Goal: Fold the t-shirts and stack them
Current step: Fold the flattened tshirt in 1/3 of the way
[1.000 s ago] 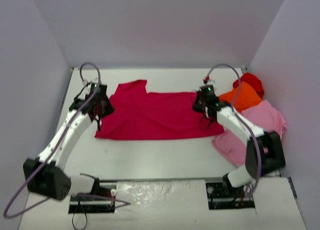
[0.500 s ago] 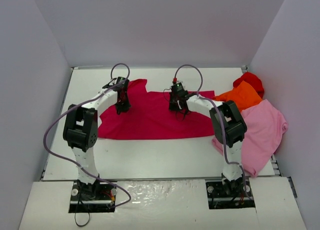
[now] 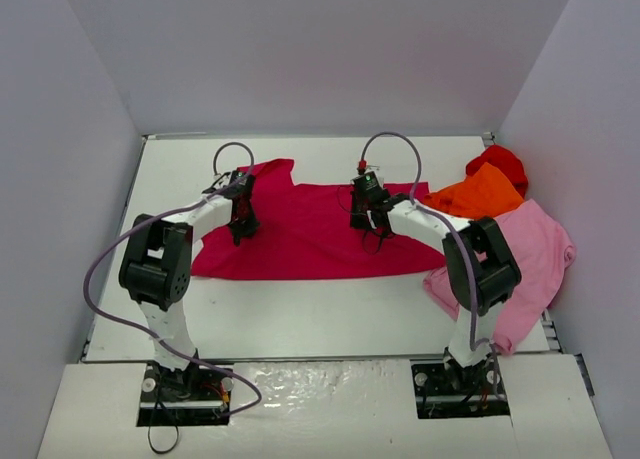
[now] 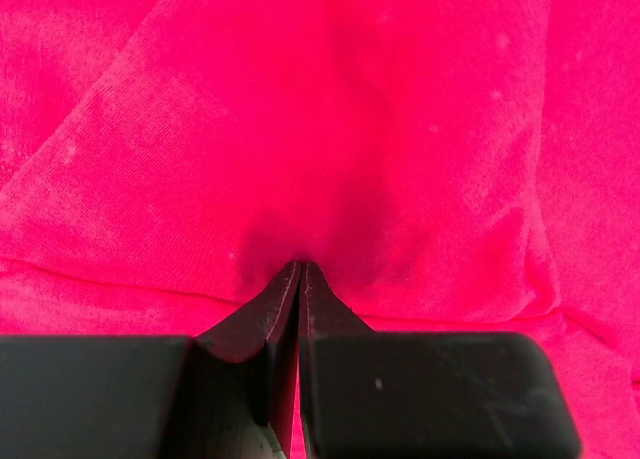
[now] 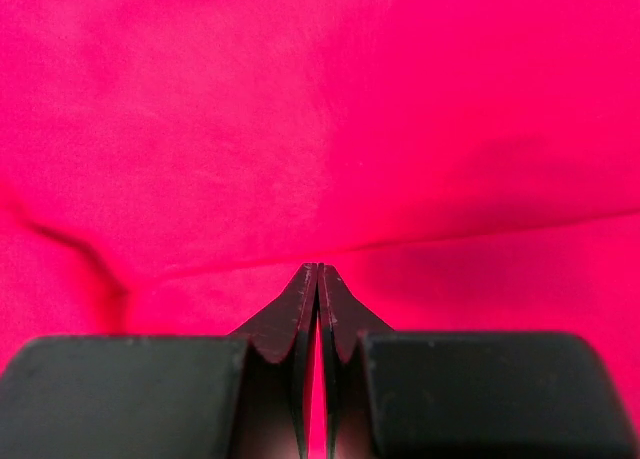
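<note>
Though boxed (lilac walls (image 3: 320, 59)), white table (image 3: 300, 309)

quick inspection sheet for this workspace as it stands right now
surface: white table, flat
job's things: crimson t-shirt spread out mid-table; orange t-shirt, bright red t-shirt and light pink t-shirt heaped unfolded at right
clutter: nothing seen
grippers: left gripper and right gripper, jaws shut on crimson t-shirt
cables: purple cables loop off both arms
surroundings: plain walls on three sides
</note>
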`<act>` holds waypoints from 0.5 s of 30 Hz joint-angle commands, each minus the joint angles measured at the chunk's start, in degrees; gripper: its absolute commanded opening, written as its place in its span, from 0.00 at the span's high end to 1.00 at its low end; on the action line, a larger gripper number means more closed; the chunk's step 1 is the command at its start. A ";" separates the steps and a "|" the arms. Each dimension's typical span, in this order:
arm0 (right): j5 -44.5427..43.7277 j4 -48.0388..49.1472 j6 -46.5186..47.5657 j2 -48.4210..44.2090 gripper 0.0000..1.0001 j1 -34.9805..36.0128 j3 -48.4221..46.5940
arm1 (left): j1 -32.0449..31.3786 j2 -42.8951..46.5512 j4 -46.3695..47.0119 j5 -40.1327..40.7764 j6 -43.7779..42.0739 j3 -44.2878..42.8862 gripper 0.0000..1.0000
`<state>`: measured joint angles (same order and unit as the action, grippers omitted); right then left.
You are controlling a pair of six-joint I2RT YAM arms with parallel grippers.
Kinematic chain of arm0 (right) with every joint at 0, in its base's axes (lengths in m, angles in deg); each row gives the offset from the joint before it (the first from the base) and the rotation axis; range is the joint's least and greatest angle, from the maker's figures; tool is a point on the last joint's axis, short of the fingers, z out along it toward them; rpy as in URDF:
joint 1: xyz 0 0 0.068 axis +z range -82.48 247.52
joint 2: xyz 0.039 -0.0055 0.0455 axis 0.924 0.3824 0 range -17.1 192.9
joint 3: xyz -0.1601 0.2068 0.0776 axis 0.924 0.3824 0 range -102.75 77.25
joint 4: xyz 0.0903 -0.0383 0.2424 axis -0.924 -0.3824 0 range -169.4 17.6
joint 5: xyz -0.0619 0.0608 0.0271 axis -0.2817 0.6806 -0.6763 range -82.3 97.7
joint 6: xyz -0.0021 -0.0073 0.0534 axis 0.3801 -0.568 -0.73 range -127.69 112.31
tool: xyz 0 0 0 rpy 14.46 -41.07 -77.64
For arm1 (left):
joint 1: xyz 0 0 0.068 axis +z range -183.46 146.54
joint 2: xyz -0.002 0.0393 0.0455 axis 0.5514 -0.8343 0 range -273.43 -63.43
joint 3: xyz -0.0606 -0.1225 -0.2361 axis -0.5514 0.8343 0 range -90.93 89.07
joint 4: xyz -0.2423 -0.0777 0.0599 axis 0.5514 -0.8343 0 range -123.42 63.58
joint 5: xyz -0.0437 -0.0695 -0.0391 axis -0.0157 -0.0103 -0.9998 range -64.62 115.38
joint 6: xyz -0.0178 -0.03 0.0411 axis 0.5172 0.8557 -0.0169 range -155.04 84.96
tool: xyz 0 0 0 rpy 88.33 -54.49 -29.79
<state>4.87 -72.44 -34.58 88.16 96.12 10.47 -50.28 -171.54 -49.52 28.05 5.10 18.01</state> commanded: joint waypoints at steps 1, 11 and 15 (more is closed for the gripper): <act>-4.50 0.50 1.10 -10.29 1.00 0.37 -1.23 | -0.02 -5.50 -2.80 1.32 3.07 1.57 1.00; -11.85 -4.31 6.26 -17.98 1.00 0.21 0.87 | 2.34 -5.18 -13.85 7.10 -0.54 -6.35 1.00; -13.52 -4.53 6.78 -19.00 1.00 0.05 3.35 | 5.18 -3.51 -18.50 9.69 -1.98 -7.71 1.00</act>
<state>-4.14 -76.08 -29.65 72.25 96.10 12.14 -48.82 -175.14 -58.24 31.32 5.60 10.88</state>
